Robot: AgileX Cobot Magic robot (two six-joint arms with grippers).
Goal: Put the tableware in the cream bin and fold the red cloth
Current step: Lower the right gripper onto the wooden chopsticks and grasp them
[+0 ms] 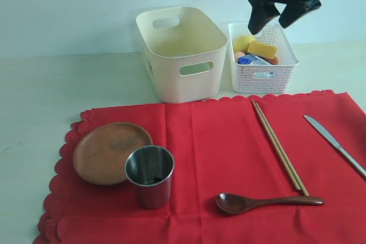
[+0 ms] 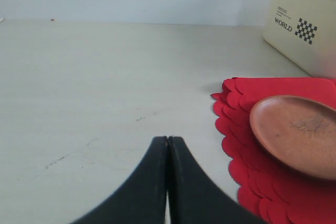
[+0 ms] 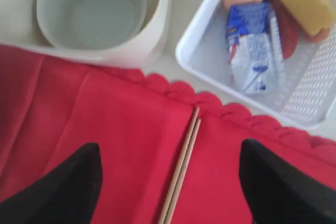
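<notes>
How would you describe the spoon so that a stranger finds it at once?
Find the big red cloth. Near its front edge, right of the steel cup, lies the spoon. Unlike the pale chopsticks nearby, it is dark glossy wood.

On the scalloped red cloth (image 1: pixel 229 152) rest a brown round plate (image 1: pixel 103 152), shiny steel cup (image 1: pixel 150 186), dark wooden spoon (image 1: pixel 269 201), wooden chopsticks (image 1: pixel 278 147) and metal knife (image 1: pixel 334 144); the cream plastic bin (image 1: pixel 183 87) stands behind.

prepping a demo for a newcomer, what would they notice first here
The bright red cloth covers the table front, plate and steel cup on its left, spoon, chopsticks and knife on its right. Behind stand the cream bin and a white food basket, with the right arm's open jaws above.
</notes>
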